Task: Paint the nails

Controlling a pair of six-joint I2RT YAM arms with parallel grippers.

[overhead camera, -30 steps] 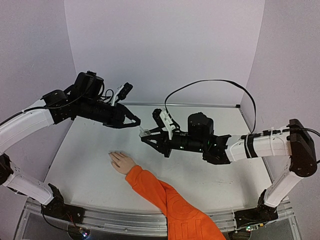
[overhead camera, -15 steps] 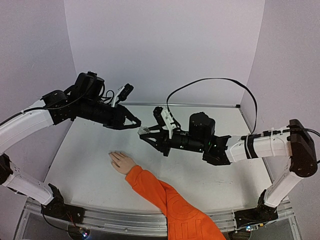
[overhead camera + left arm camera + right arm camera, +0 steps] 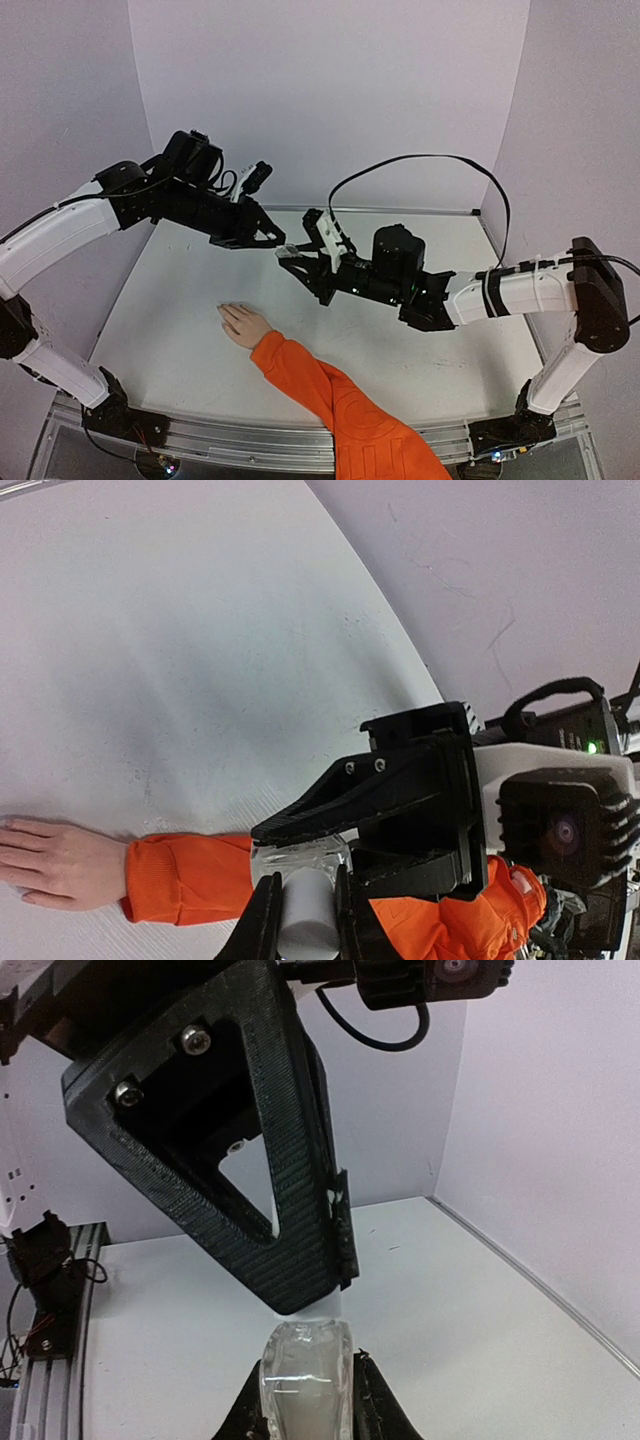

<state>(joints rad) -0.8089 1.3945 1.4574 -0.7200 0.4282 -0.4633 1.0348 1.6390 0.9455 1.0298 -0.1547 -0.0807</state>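
A small clear glass bottle (image 3: 289, 251) with a white cap hangs in the air between my two grippers, above the table. My left gripper (image 3: 277, 243) is shut on the white cap (image 3: 308, 920). My right gripper (image 3: 297, 264) is shut on the glass body (image 3: 305, 1380). In the right wrist view the cap (image 3: 333, 1307) shows under the left gripper's black finger (image 3: 250, 1160). The pale hand (image 3: 243, 324) lies flat on the table below and to the left of the bottle, ending an orange sleeve (image 3: 340, 400). Its nails are too small to make out. The hand also shows in the left wrist view (image 3: 50, 860).
The white table (image 3: 180, 300) is walled in by lilac panels at the back and on both sides. A black cable (image 3: 420, 162) loops above the right arm. A metal rail (image 3: 250, 440) runs along the near edge, with the arm bases on it.
Both grippers have risen a little with the bottle held between them. The left arm's elbow has lifted and swung right. The hand and sleeve have not moved.
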